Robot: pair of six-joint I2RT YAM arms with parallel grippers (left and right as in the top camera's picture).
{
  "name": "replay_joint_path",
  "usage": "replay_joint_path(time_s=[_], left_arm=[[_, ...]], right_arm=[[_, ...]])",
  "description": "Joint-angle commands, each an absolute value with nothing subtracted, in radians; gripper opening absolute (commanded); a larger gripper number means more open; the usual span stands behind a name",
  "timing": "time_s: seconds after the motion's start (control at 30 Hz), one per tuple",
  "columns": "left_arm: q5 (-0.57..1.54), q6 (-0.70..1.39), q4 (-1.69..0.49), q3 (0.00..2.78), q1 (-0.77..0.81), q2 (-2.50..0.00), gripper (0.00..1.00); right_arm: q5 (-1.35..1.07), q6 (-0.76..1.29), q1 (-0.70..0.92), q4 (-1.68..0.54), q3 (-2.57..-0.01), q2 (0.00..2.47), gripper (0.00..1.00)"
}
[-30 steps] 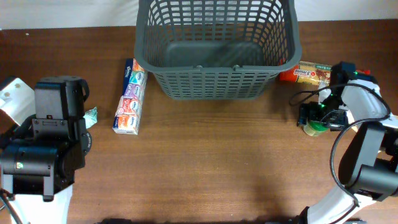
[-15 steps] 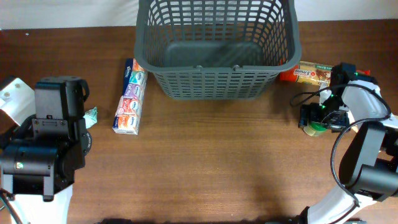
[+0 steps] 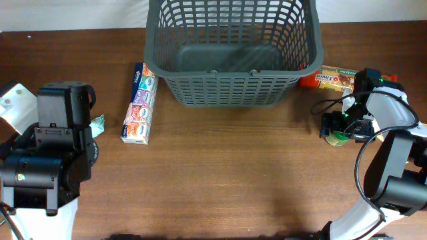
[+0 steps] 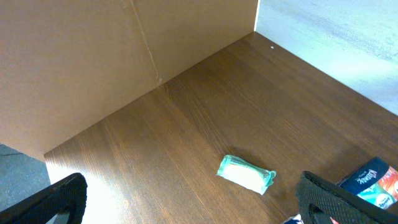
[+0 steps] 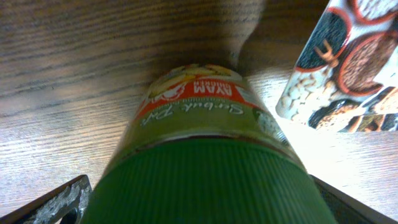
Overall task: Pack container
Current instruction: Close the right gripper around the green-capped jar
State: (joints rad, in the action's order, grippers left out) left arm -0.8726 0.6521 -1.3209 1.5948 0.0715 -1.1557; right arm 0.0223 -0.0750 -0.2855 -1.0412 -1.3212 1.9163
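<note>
**Step in hand, as judged: the first pick.** Your right gripper [image 3: 340, 128] stood wide open astride the jar [image 5: 199, 155], gripping nothing. The basket [image 3: 230, 90] sat empty at far centre. Next you would have needed to close on the jar, lift it above the basket's wall and carry it inward. A snack box [image 3: 333, 78] lay just beside the jar, on the side away from the basket. Your left gripper [image 4: 193, 202] hung open and empty, near a packet [image 4: 245, 174] and a tissue pack [image 3: 140, 103].

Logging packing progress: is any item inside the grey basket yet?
No: in the overhead view the basket holds nothing, and the tissue pack lies outside it.
</note>
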Motion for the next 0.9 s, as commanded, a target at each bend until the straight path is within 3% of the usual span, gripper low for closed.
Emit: replay_joint_path(time_s=[0.0,0.87], left_arm=[[-0.894,0.665,-1.322,1.607,0.066,-1.159,0.99],[-0.894,0.665,-1.322,1.607,0.066,-1.159,0.99]], right_arm=[[0.031,-0.070,-0.288,-1.031,-1.310,1.922,0.99],[0.031,-0.070,-0.288,-0.986,-1.288,1.922,0.99]])
